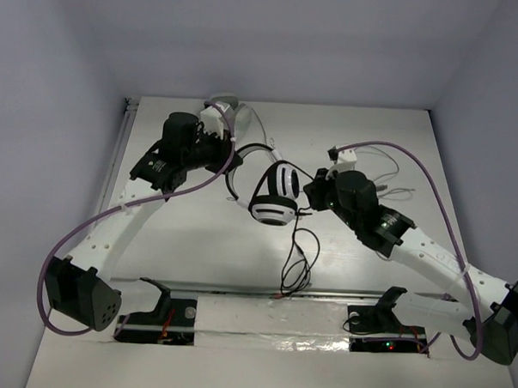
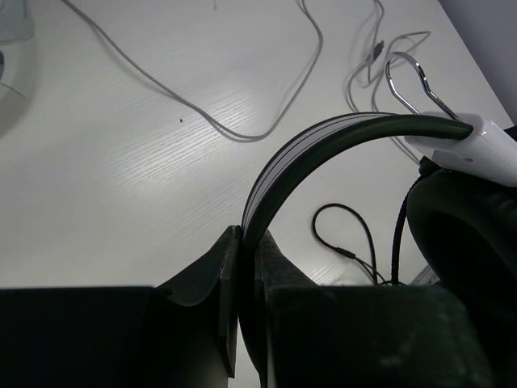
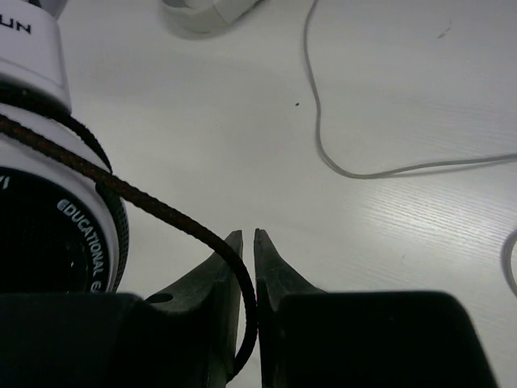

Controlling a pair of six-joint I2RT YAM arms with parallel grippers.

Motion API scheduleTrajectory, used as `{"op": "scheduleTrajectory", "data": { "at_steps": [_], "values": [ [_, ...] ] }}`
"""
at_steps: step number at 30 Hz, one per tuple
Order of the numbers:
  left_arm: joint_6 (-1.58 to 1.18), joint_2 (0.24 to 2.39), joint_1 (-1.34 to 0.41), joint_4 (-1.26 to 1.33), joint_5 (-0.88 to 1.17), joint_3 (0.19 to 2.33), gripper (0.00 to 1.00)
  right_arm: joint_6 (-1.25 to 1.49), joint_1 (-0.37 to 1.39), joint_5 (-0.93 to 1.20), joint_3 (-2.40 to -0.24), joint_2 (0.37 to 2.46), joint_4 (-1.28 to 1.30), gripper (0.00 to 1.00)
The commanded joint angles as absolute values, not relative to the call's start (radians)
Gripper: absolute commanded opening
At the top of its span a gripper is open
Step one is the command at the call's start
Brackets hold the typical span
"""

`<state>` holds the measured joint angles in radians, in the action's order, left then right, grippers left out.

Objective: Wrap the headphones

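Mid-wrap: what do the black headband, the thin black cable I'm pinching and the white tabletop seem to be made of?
The black headband looks like smooth semi-gloss plastic or rubbery coating: light streaks run along it. The thin black cable seems braided fabric sleeving, matte with a rough woven texture. The white tabletop is probably laminate or painted wood: faint grain lines, soft glare.
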<state>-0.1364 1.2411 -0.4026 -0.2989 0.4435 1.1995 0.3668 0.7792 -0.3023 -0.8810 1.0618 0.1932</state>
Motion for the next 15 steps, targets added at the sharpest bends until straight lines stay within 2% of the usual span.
{"op": "scheduleTrajectory", "data": {
  "at_steps": [1,2,8,11,12,14,15],
  "values": [
    [-0.196,1.2,-0.396,-0.259,0.41,1.311,0.0,0.4,0.755,-0.203,-0.885,1.011,0.069,0.17],
    [-0.183,1.204,-0.396,-0.273,0.359,1.328,0.0,0.394,0.746,-0.207,-0.897,1.0,0.077,0.21],
    [-0.166,1.216,-0.405,-0.305,0.301,1.306,0.0,0.368,0.71,-0.239,-1.006,1.009,0.124,0.22],
    [-0.17,1.209,-0.405,-0.282,0.347,1.282,0.0,0.365,0.71,-0.224,-1.034,1.051,0.141,0.23],
    [-0.17,1.201,-0.405,-0.281,0.335,1.281,0.0,0.367,0.701,-0.247,-1.037,1.057,0.153,0.3],
    [-0.169,1.201,-0.405,-0.302,0.277,1.292,0.0,0.376,0.701,-0.249,-1.043,1.063,0.172,0.36],
    [-0.169,1.204,-0.405,-0.304,0.287,1.29,0.0,0.38,0.701,-0.238,-1.04,1.052,0.17,0.44]
  ]
}}
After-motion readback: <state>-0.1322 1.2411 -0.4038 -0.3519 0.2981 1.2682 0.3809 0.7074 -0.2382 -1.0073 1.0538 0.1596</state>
